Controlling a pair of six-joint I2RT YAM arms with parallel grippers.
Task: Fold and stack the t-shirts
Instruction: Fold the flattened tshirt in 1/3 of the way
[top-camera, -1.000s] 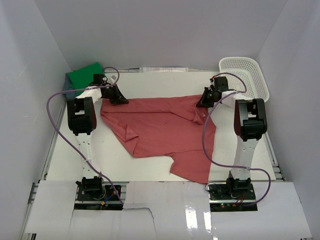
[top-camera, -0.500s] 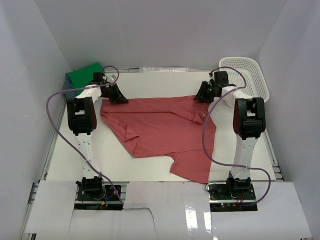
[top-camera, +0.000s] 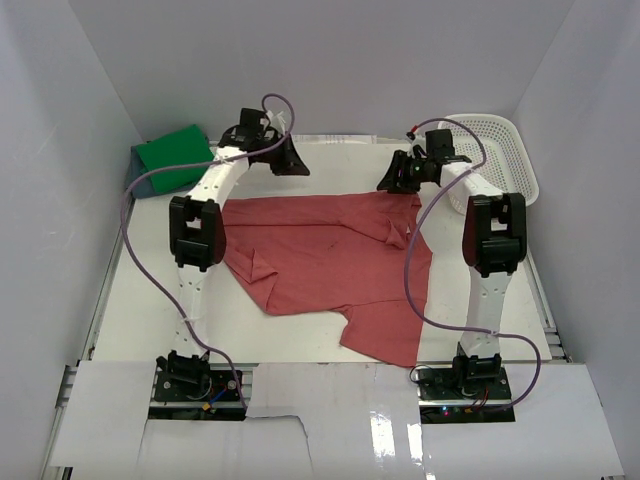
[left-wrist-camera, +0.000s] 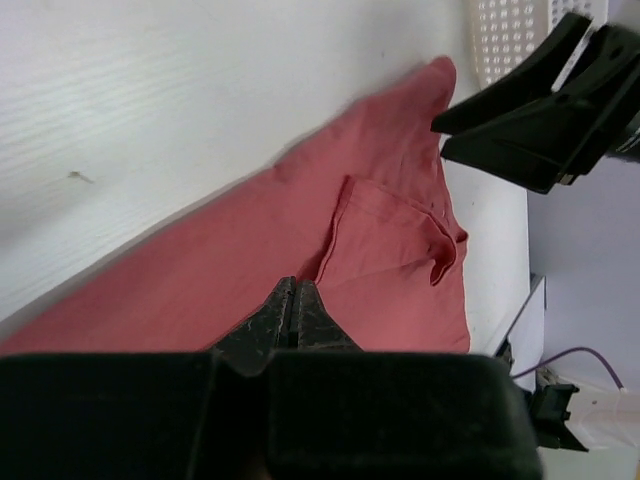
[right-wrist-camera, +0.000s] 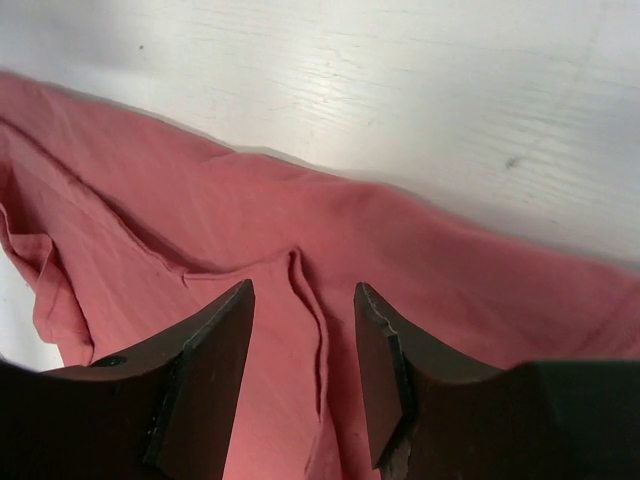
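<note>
— How do the left gripper's (left-wrist-camera: 290, 292) fingers (left-wrist-camera: 318, 325) stand?
— Pressed tight together, the black tips meeting in a thin wedge. Nothing shows between them. They hang above the white table (top-camera: 140, 300), just beyond the far edge of the red shirt (top-camera: 320, 250).
— And the right gripper (right-wrist-camera: 303, 292)?
— Its fingers (right-wrist-camera: 212, 345) are spread apart, hard black blocks with slanted faces, gripping nothing. They hover over the red cloth, with a raised crease running between them.
— Where does the shirt lie?
— Across the middle of the table, soft and rumpled, one sleeve folded over near the right gripper.
— The others?
— A green shirt (top-camera: 172, 152) lies folded in the far-left corner, with blue-grey cloth (top-camera: 137, 180) showing under it. A white lattice basket (top-camera: 505, 150) sits far right.
</note>
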